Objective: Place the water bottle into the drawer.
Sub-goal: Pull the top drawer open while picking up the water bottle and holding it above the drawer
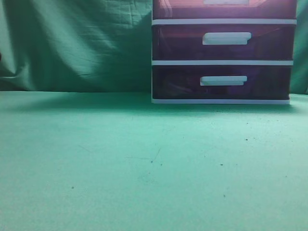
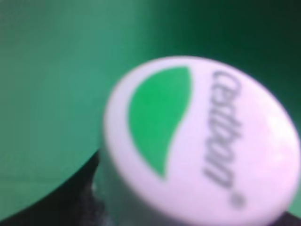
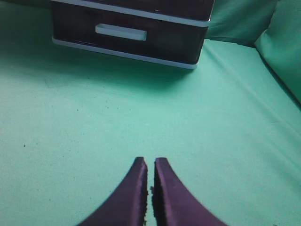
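Right gripper (image 3: 150, 181) low over the green cloth (image 3: 225, 141), dark fingers (image 3: 134, 193) pressed nearly together with only a thin slit between, holding nothing, aimed toward the drawer unit (image 3: 141, 44) well ahead. Left gripper barely seen: just a dark edge at the bottom of the left wrist view, so cannot tell how its jaws stand.

Water bottle's white cap (image 2: 197, 141) filling that view, blurred and very close, top face turned at the camera, long axis of the bottle running away from the lens; body hidden behind the cap. Printed on the cap: a green leaf shape and grey lettering reading roughly "cestbon" with a small registered mark.

Drawer (image 1: 224, 8) pushed shut at the top of the white-framed unit, cut off by the frame edge.
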Controlling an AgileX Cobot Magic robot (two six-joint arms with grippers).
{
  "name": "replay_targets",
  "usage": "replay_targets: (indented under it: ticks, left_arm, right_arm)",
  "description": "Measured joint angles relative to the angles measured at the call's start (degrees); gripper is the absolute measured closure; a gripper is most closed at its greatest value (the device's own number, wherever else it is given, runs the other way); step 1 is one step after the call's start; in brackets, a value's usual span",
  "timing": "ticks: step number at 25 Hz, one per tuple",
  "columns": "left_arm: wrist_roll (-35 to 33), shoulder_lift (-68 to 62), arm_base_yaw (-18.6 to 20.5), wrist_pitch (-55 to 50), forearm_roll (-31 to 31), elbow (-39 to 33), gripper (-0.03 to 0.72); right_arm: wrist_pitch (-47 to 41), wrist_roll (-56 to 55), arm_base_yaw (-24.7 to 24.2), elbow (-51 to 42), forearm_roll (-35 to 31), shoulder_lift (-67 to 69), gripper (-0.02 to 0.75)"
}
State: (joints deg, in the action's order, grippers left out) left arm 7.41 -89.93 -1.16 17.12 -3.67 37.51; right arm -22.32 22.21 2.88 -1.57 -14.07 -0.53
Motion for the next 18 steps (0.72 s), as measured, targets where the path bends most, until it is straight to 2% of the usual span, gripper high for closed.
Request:
replay_targets:
  ticks: [3,6,11,14,18]
  left_arm:
    - [0.1,0.0,0.0,0.0,-3.7,0.1,0.393]
    - [0.1,1.1,0.0,-0.7,-7.0,0.1,0.389]
    - [0.1,9.1,-0.1,-2.7,-8.5,0.5,0.389]
    - [0.1,14.8,-1.2,-7.6,-8.8,3.7,0.389]
    - [0.1,20.8,-4.9,-18.4,-8.9,11.8,0.389]
  right_arm:
    - [0.0,0.0,0.0,0.0,0.0,0.0,0.687]
    - [0.0,0.0,0.0,0.0,0.0,0.0,0.687]
    - [0.0,0.0,0.0,0.0,0.0,0.0,0.687]
    - [0.0,0.0,0.0,0.0,0.0,0.0,0.687]
    - [0.0,0.0,0.0,0.0,0.0,0.0,0.687]
